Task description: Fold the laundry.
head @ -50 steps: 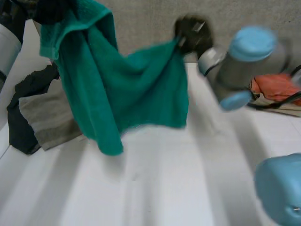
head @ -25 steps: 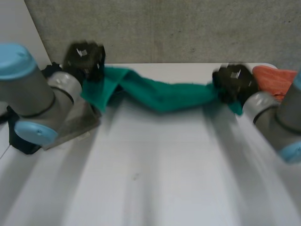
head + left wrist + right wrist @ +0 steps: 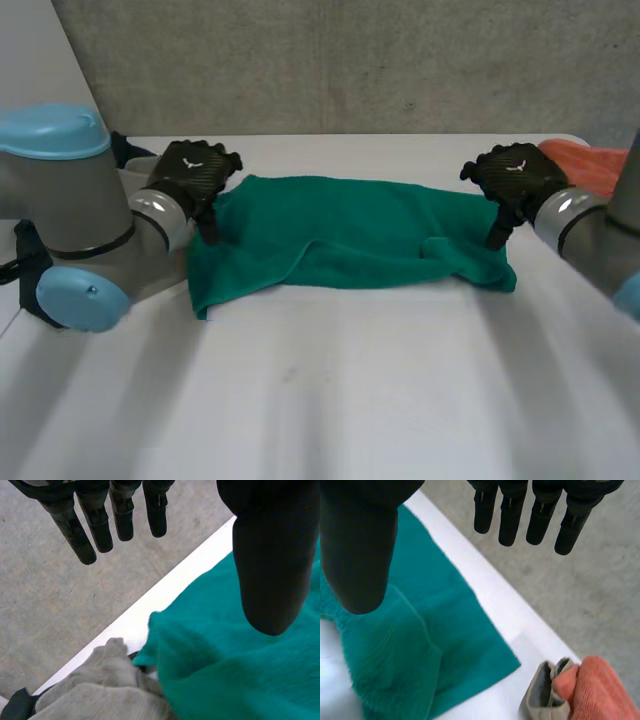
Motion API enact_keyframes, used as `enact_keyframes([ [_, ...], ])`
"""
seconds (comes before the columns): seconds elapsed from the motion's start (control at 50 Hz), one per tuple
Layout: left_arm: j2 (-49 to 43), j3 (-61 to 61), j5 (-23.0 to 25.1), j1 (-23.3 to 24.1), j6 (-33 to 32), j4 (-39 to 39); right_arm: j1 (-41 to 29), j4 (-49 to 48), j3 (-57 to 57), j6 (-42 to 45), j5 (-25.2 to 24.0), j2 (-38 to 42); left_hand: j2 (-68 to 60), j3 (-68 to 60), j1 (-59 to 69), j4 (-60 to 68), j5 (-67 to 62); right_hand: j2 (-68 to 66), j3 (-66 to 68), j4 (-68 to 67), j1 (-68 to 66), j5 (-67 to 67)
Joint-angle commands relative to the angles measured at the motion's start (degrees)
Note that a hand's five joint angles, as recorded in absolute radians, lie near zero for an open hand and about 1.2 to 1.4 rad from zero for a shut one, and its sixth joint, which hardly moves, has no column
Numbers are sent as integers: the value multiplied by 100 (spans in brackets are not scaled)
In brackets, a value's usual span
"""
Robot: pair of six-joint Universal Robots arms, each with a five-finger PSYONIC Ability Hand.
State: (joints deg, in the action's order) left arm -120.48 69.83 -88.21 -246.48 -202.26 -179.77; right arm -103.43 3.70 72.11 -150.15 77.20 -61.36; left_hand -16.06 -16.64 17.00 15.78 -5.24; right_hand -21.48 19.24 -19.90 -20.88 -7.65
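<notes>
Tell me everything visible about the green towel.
The green towel, thick teal terry by its look, lies spread wide on the white table, not flat: a fold ridge crosses its middle and the near edge is rumpled. The left hand is open above its far left corner, the right hand open above its far right corner; neither pinches it. Its left corner meets a grey cloth; an orange cloth lies apart from its right corner.

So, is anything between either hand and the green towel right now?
Nothing visible. The left hand and the right hand hang open right over the green towel's two ends. The grey laundry lies beside the left end and the orange cloth beside the right, both off to the side.
</notes>
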Motion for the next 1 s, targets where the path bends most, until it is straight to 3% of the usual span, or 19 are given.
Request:
enact_keyframes([
  [0.02,-150,-4,-574,908,354,197,139,2089,-2129,539,-126,1169,198,255,-292,-170,116,156,68,-2,96,-227],
  [0.14,-800,-328,-1530,1251,424,214,156,3020,-3551,715,-503,2187,265,323,-360,-238,183,-113,337,-271,-173,-496],
  [0.22,-1090,-522,-1874,1252,415,284,130,3434,-4036,872,-916,2627,282,340,-376,-254,200,-130,354,-288,-190,-513],
  [0.34,-1311,-628,-1849,1111,433,372,51,3444,-4161,1391,-1251,2910,265,323,-360,-238,183,-113,337,-271,-173,-497],
  [0.46,-1434,-655,-1787,935,389,381,-54,3435,-4266,1567,-997,3217,416,474,-510,-389,334,-263,487,-421,-323,-647],
  [0.5,-1443,-646,-1796,909,380,390,-98,3444,-4336,1559,-856,3270,500,558,-595,-473,418,-1083,1307,-1241,-1143,-1467],
  [0.52,-1452,-620,-1796,883,345,399,-125,3444,-4424,1541,-777,3270,517,575,-612,-490,435,-3137,3361,-3295,-3197,-3521],
  [0.54,-1452,-619,-1788,874,336,399,-142,3436,-4468,1506,-759,3262,518,575,-612,-490,435,-4357,4581,-4515,-4417,-4740],
  [0.58,-1443,-611,-1779,847,292,407,-169,3435,-4504,1427,-750,3183,534,592,-628,-507,452,-5848,6072,-6006,-5908,-6231],
  [0.72,-1355,-426,-1752,768,64,416,-186,3208,-3715,355,-917,2156,606,664,-700,-578,524,-5852,6076,-6010,-5912,-6235],
  [0.82,-1346,-303,-1665,724,-85,320,-248,2295,-2528,118,-961,1198,606,664,-700,-578,524,-5852,6076,-6010,-5912,-6235],
  [0.92,-1416,-259,-1655,672,-313,232,-336,1135,-1745,-399,-594,442,606,664,-700,-578,524,-5852,6076,-6010,-5912,-6235],
  [1.0,-1504,-241,-1708,602,-550,162,-336,904,-1613,-813,-241,239,606,664,-700,-578,524,-5852,6076,-6010,-5912,-6235],
])
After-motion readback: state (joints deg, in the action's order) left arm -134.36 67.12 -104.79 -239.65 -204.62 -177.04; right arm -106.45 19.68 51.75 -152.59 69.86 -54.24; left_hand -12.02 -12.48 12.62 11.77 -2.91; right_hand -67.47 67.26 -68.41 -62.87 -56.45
